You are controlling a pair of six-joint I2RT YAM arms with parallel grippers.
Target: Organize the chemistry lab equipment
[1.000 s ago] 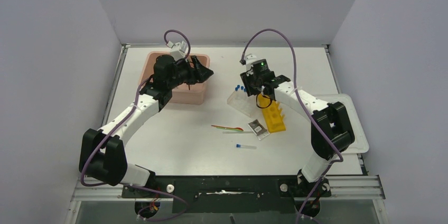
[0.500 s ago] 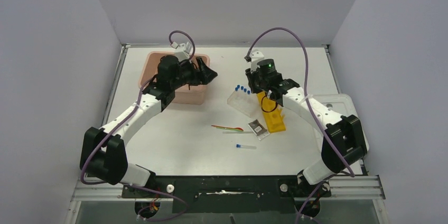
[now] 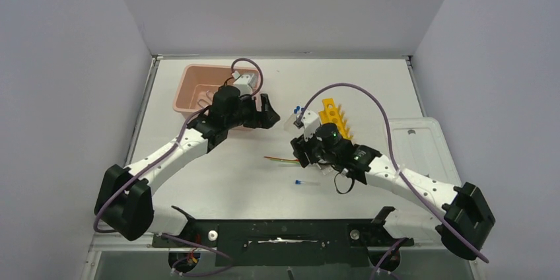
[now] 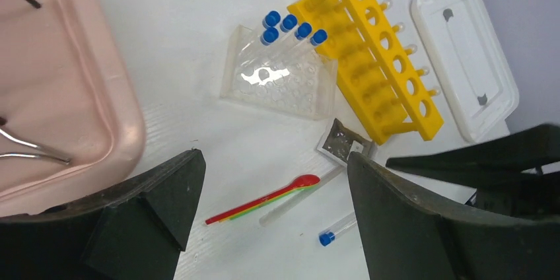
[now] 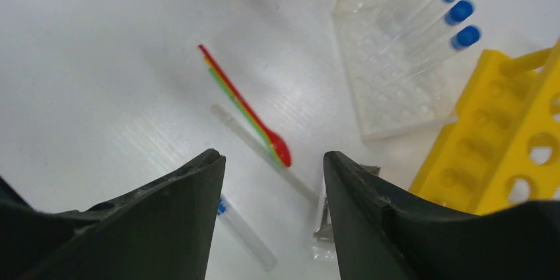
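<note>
Left fingers wide open and empty, just beside the pink tub, which holds metal tongs. Right fingers apart and empty, over coloured sticks and a loose tube. Blue-capped tubes stand in the clear rack, right beside the yellow rack. White lid lies beyond.

place: lab bench | cues: clear tube rack, yellow holed rack

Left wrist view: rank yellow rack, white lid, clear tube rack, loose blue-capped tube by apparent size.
1. yellow rack and white lid: look alike, unranked.
2. clear tube rack.
3. loose blue-capped tube, partly hidden.
</note>
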